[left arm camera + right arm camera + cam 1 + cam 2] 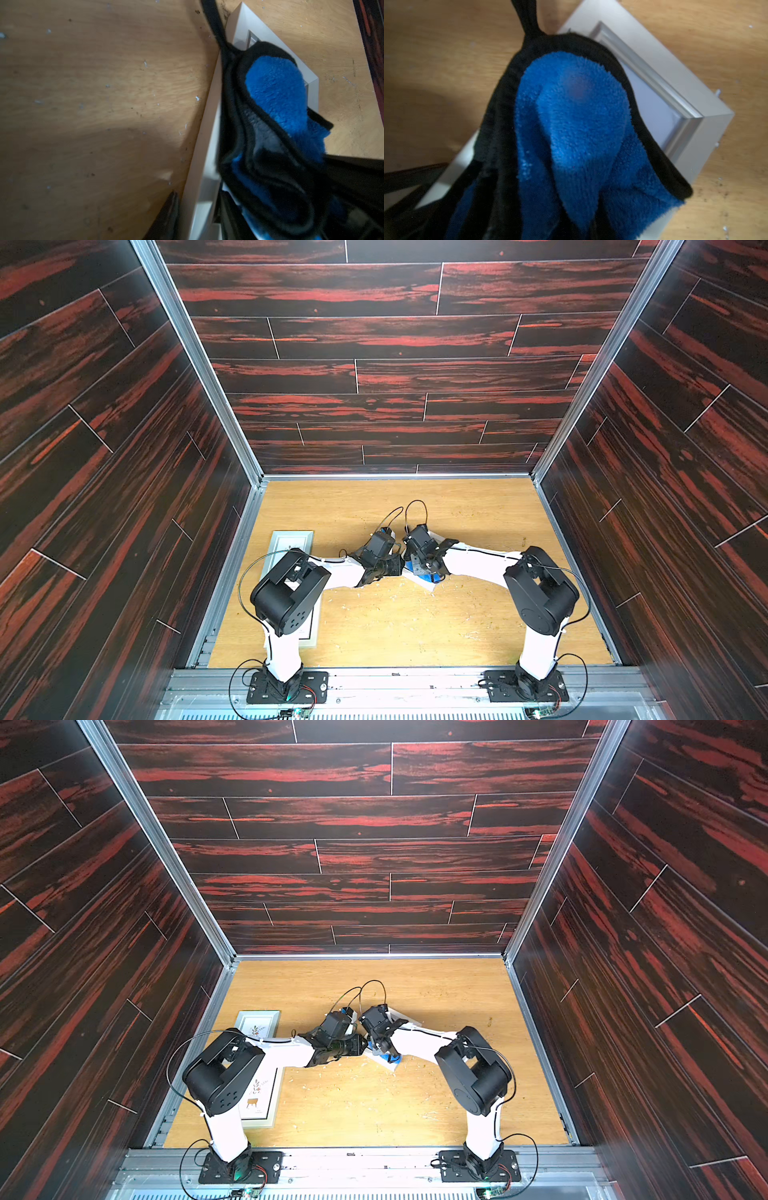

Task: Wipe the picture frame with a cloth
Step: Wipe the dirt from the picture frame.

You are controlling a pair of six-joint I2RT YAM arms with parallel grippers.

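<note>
Picture frame (679, 68): small, pale silver-white, lying flat mid-table on the wood tabletop (478, 510), skewed to the table edges. The arms cover most of it in both top views, so I can't call its long axis for sure.

Key relation: the frame is directly under the cloth (571, 124). The blue microfibre is bunched into a wad with its black edging folded around it, and the corner loop (527, 18) sticks out past the frame edge. The wad hangs over the glass (652, 99) near one corner. I can't confirm contact with the glass.

Right gripper (428, 563): closed tight on the cloth wad, pointing down at the frame. It's the wiping arm and sits right on the target, so my read is the next stroke is a short sweep along the glass, no reach needed.

Left gripper (360, 1048): at the frame's side toward the left arm. One finger (166, 216) sits just outside the frame's outer rail (205, 145); the other is lost in dark cloth and shadow. The jaws are partly apart and seem to straddle that rail, probably to brace the frame. Whether they actually pinch it, I can't tell.

Writing: none readable on the cloth or this frame, and no brand marks. The larger frame (257, 1014) lies under the left arm, well apart. Its print shows a leaf sprig, a small stool-like drawing and a caption line too small to read.
</note>
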